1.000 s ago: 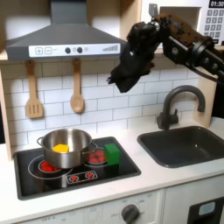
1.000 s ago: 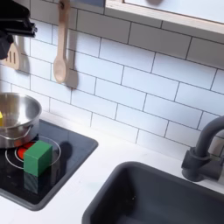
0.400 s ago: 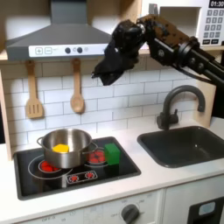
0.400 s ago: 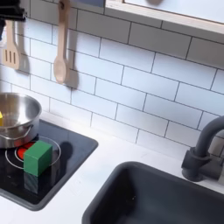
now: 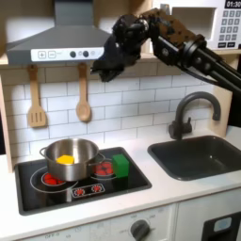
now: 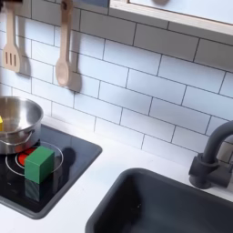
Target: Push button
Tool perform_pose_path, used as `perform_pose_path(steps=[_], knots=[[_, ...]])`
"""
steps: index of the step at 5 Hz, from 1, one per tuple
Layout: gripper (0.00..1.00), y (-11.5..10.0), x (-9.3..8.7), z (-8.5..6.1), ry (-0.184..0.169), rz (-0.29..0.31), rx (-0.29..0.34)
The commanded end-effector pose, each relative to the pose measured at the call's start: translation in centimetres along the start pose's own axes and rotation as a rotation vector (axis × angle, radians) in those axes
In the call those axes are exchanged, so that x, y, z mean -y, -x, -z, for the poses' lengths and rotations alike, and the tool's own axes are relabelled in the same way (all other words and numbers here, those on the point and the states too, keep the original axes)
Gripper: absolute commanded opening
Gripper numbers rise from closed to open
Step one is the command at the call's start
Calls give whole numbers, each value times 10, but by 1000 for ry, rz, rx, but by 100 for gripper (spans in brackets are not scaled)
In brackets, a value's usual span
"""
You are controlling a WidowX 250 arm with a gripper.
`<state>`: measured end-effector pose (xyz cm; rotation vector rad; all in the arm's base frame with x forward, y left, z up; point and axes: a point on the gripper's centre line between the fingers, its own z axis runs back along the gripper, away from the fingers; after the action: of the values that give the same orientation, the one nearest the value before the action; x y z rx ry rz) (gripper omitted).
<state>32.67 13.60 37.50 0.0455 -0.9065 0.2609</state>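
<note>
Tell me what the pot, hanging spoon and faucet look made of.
Pot: shiny metal, going by its reflections. Hanging spoon: pale wood, matte, likely unpainted. Faucet: dark grey, dull sheen; plastic or coated metal, hard to tell.

— What's behind it all?
— A wall [image 5: 141, 108] of white tiles with grey joints, in both exterior views. A wooden shelf [image 5: 56, 60] runs along it in the first exterior view.

— And below?
— A white counter [image 5: 141, 193] with a dark sink [image 5: 202, 155] set into it and a black tap [image 6: 214, 155] behind (curved, matte). A white cabinet front [image 5: 188, 226] sits under the counter.

— Light?
— Uneven, with clear shadows beside the hanging utensils.
</note>
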Motion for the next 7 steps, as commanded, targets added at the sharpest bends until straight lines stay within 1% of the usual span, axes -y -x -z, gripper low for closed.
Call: perform_pose_path(steps=[1,2,4,6,7], knots=[[0,-20,-3,-2,1,1,53],[0,-29,-7,-4,-3,1,80],[0,-36,-14,3,3,-4,97],[0,-43,-12,12,6,4,98],[0,-46,-8,17,14,13,98]])
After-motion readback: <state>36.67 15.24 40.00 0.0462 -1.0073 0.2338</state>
